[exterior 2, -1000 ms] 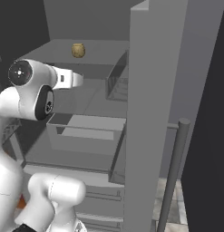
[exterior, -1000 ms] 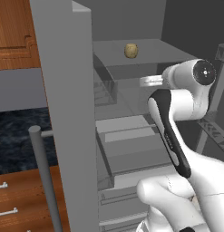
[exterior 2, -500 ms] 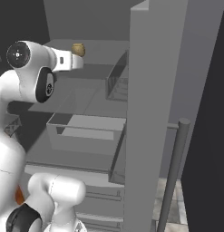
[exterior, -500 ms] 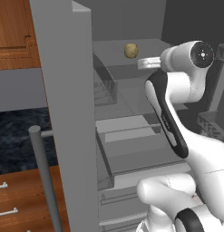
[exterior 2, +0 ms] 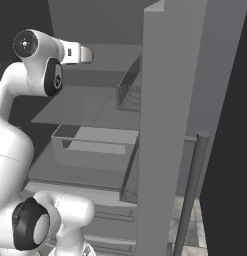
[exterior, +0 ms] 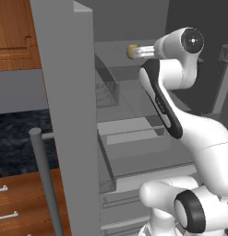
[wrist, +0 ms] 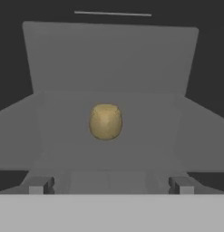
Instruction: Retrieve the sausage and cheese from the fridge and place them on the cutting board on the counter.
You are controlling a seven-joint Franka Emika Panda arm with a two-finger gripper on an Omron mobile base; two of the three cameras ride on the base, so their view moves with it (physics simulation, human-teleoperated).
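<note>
**End effector reaching at the cheese on the fridge's top shelf**

The end effector [wrist: 109,185] is spread wide: in the hand view its two fingertips [wrist: 40,185] stand far apart at the bottom, with nothing between them. Straight ahead of them, centred in the gap but still apart from both tips, sits the cheese [wrist: 105,121], a pale yellow-tan rounded chunk resting on the grey shelf floor, in front of the fridge's back wall.

In the left base view the end effector [exterior: 142,50] points level into the upper compartment of the fridge [exterior: 64,92], and the cheese [exterior: 131,51] shows just at its tip; whether they touch cannot be told from here. In the right base view the end effector [exterior 2: 85,54] reaches the same way from the white arm, and a sliver of the cheese [exterior 2: 91,55] peeks out at its end.

Below the cheese's shelf lie a glass shelf and then a clear drawer [exterior 2: 92,147] pulled partly forward. The fridge's open door [exterior 2: 167,125] stands edge-on, with door bins [exterior 2: 130,90] on its inner side and a long bar handle [exterior 2: 190,190].

Beside the fridge in the left base view, the bench [exterior: 18,138] with its black veined top sits over reddish-brown drawers [exterior: 18,203].
</note>
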